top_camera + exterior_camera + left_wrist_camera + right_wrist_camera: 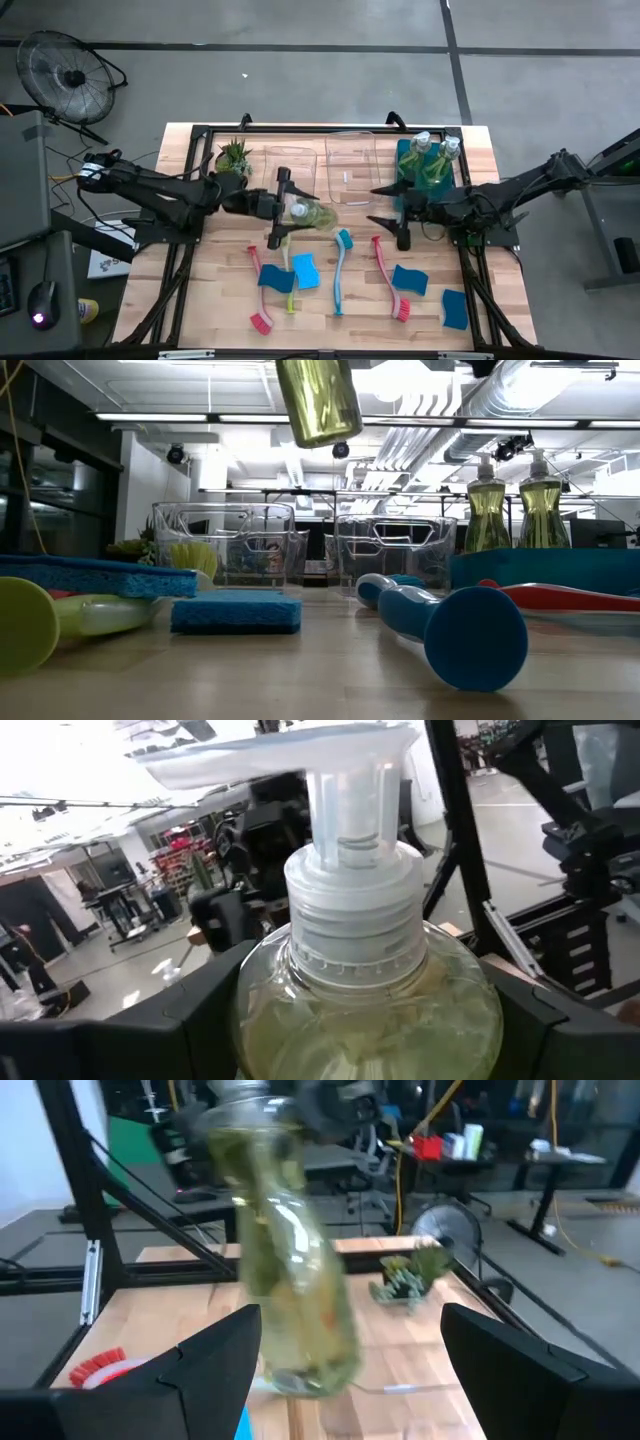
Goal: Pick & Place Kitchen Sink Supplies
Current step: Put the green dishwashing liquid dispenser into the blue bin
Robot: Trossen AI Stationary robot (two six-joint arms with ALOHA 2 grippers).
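Note:
A clear bottle of yellowish-green soap (308,213) with a white pump hangs over the middle of the table, with my left gripper (292,210) shut on it. In the low view its base (318,400) shows high above the tabletop. My right gripper (386,205) stands open just right of the bottle, facing it and touching nothing. Two more soap bottles (433,158) stand in a teal bin (404,158) at the far right. Blue sponges (305,270), two red brushes (390,288), a teal brush (342,268) and a yellow-green brush (288,262) lie on the near half of the table. My left gripper pinches the bottle's round body (270,1020), just below its shoulder, between its two fingers (190,1020). The fingers come about level from the table's left, one on each side. The bottle is lifted clear of the table, pump up and slightly tilted.
Two clear bins (292,165) (350,160) stand side by side at the far middle, with a small spiky plant (233,155) to their left. A dark frame runs along the table's far edge and sides. Another blue sponge (453,308) lies at the near right.

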